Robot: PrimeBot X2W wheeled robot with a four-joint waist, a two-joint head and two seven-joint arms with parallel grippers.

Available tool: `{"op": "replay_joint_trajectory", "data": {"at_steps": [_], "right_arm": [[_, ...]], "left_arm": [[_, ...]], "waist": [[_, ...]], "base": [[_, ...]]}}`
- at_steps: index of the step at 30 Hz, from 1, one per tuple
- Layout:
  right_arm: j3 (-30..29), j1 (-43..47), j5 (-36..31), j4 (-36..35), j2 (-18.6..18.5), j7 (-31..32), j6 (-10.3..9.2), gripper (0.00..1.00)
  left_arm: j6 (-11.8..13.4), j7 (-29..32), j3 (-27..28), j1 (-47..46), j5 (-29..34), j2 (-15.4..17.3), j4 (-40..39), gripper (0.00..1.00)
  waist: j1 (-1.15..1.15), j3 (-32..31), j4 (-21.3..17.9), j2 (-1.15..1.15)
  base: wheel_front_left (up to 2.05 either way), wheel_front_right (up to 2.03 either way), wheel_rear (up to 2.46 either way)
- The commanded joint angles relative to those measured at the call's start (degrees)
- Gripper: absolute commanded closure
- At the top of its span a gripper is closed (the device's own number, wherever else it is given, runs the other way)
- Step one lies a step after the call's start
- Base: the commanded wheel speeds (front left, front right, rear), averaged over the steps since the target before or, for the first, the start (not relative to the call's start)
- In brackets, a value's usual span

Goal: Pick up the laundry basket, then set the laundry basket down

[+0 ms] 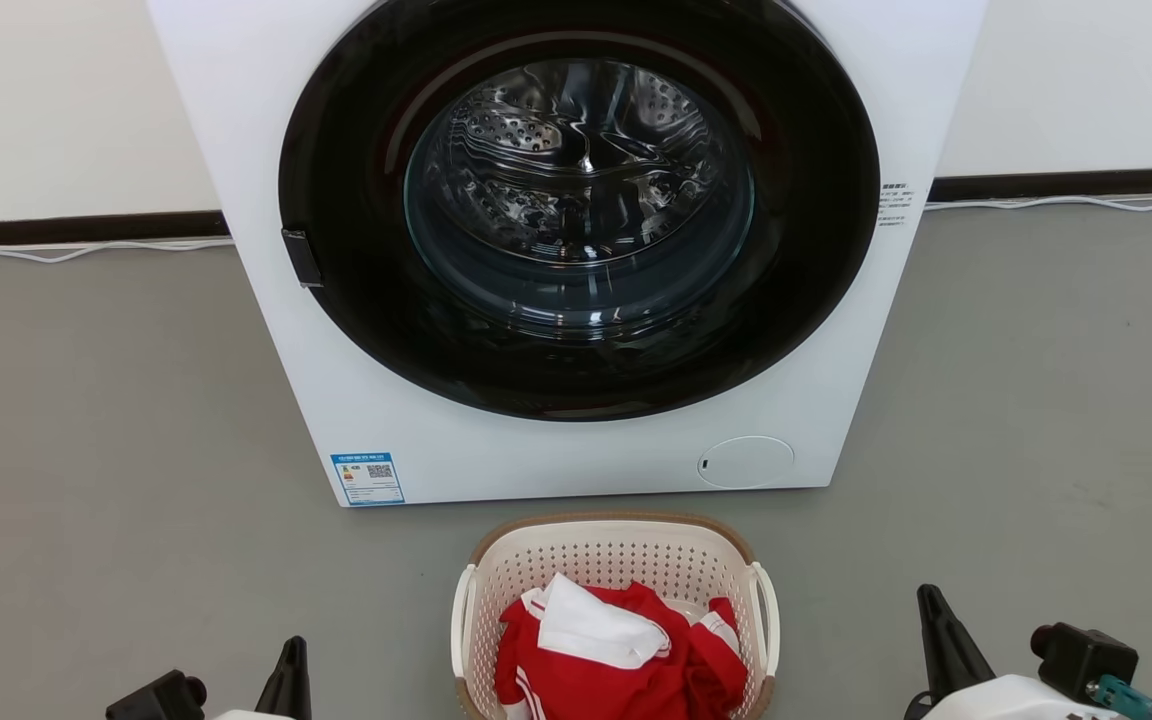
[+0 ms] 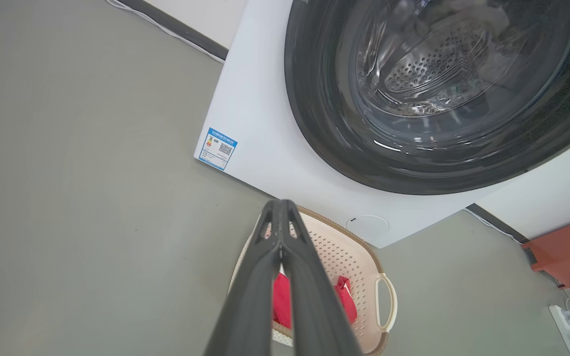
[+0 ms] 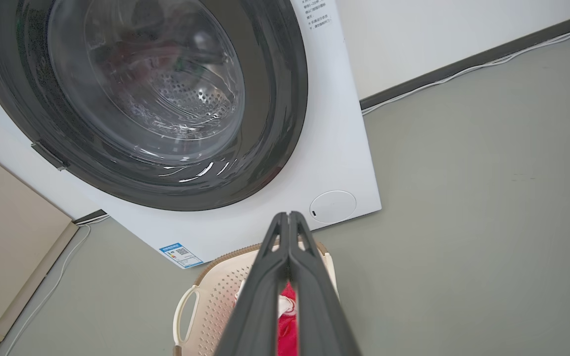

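At the far left, a white cable (image 1: 36,250) runs along the dark skirting (image 1: 76,228) where the pale wall meets the grey floor (image 1: 86,450). At the lower left edge of the head view the left end effector (image 1: 288,670) points up the picture. In its own wrist view the two long dark fingers (image 2: 260,277) are pressed together at the tips, with nothing between them. It is well apart from the laundry basket. Further right stands the white washer (image 1: 496,440), its big dark round door (image 1: 576,385) closed and facing the robot, and the steel drum (image 1: 576,160) visible through the glass. A blue label (image 1: 367,478) sits at the washer's lower left corner. The laundry basket (image 1: 626,560) stands upright on the floor just in front of the washer, below the middle of the door and between the two arms. Its brown rim (image 1: 596,520) is near the washer's base, and one white loop handle (image 1: 461,620) shows on its left side, another (image 1: 768,615) on its right. Inside lies a crumpled red garment (image 1: 636,680) with a white piece (image 1: 586,630) on top. Right of the basket's far edge, a round cover (image 1: 744,462) sits low on the washer front. At the lower right the right end effector (image 1: 936,620) also points upward, clear of the basket. Its wrist view shows its fingers (image 3: 265,282) closed against each other, gripping nothing.
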Motion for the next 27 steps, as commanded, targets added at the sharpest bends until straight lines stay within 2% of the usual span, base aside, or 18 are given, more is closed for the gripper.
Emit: {"op": "replay_joint_trajectory", "data": {"at_steps": [1, 27], "right_arm": [[0.0, -2.4, 2.1, -2.0, -0.2, 0.6, 0.09, 1.0], [-1.4, -2.8, 20.2, -5.4, -0.2, 4.9, 0.18, 1.0]], "left_arm": [[-0.5, 0.5, 1.0, -2.9, -1.6, 0.3, -1.9, 1.0], [-2.5, 4.8, 3.6, -3.8, -15.6, -0.4, -4.9, 1.0]], "waist": [[-0.01, 0.1, 0.0, 0.0], [-0.01, 0.9, 0.5, 0.0]], "base": [[0.0, 0.0, 0.0], [0.0, 0.0, 0.0]]}}
